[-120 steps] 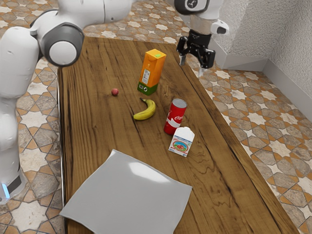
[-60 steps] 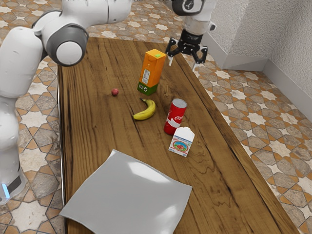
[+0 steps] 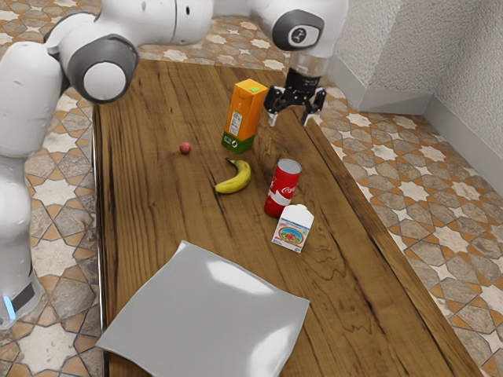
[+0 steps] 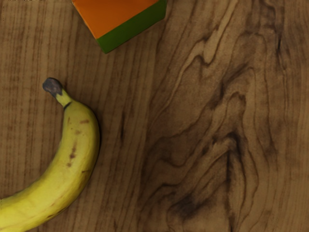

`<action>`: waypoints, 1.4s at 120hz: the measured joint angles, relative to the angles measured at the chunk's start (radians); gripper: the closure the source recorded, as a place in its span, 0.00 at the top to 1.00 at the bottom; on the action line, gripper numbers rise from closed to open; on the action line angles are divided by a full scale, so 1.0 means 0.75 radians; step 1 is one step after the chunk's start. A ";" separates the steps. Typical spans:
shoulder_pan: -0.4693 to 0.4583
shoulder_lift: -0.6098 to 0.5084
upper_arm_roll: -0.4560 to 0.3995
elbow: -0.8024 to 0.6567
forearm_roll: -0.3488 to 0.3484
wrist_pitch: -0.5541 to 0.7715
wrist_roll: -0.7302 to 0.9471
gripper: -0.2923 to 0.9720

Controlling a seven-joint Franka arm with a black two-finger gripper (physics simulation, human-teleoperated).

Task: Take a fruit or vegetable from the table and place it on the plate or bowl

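The gripper [image 3: 289, 112] has come down toward the exterior view's left, wide open and empty. The banana [image 3: 235, 177] lies on the table [image 3: 377, 314], nearer and left of it, its length running near-to-far.

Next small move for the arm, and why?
Probably slide the gripper sideways until it is centred over the banana. Its fingers are open and empty, hovering beside the juice carton, and in the wrist view the banana lies off to one side of the hand.
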 joint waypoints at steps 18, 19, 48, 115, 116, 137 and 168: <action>0.032 -0.102 0.001 -0.194 0.005 0.092 -0.080 0.77; 0.033 -0.104 0.001 -0.200 0.005 0.097 -0.084 0.77; 0.036 -0.162 -0.010 -0.358 0.004 0.222 -0.089 0.77; 0.035 -0.390 -0.044 -0.817 0.011 0.596 0.103 0.77; 0.035 -0.393 -0.044 -0.820 0.011 0.598 0.106 0.77; 0.033 -0.457 -0.034 -0.906 0.013 0.625 0.165 0.77; 0.039 -0.572 -0.030 -1.078 0.014 0.650 0.231 0.77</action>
